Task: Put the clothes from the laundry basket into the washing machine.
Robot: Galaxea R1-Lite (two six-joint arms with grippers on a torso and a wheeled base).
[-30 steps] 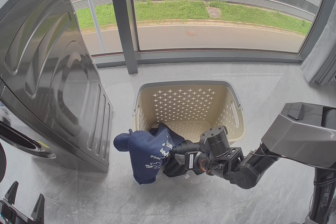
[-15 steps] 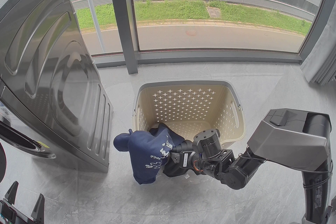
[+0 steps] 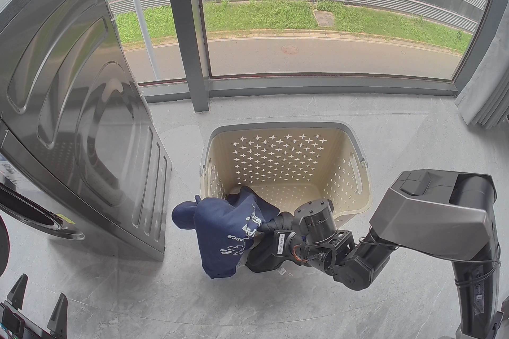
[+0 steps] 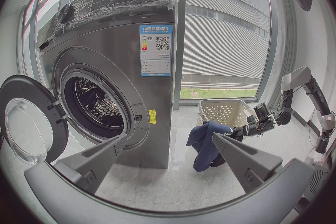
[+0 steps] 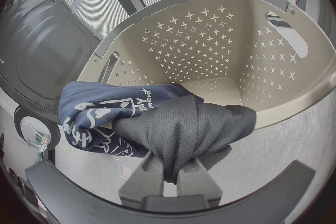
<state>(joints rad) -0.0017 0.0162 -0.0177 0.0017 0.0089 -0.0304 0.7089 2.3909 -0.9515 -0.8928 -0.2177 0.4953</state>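
The right claw (image 5: 170, 169) is clenched on a black mesh cloth (image 5: 189, 126). The fabric is pinched between its fingers and bunches up in a thick wad just ahead of them. A blue shirt (image 5: 94, 109) with white print touches that wad on the claw's washer side. The shirt is draped over the near rim of the basket (image 5: 297, 98) and hangs down the outside toward the floor. The basket stands just beyond the claw, and its pale walls are pierced with small stars. The washer (image 4: 115, 70) stands farther off, past the shirt and well apart from the claw. Its round door (image 4: 28, 116) is swung wide and the drum shows inside. The left claw (image 4: 168, 137) hangs released with its fingers spread wide. It faces the washer's front, with the basket and the clothes well apart from it on the floor.
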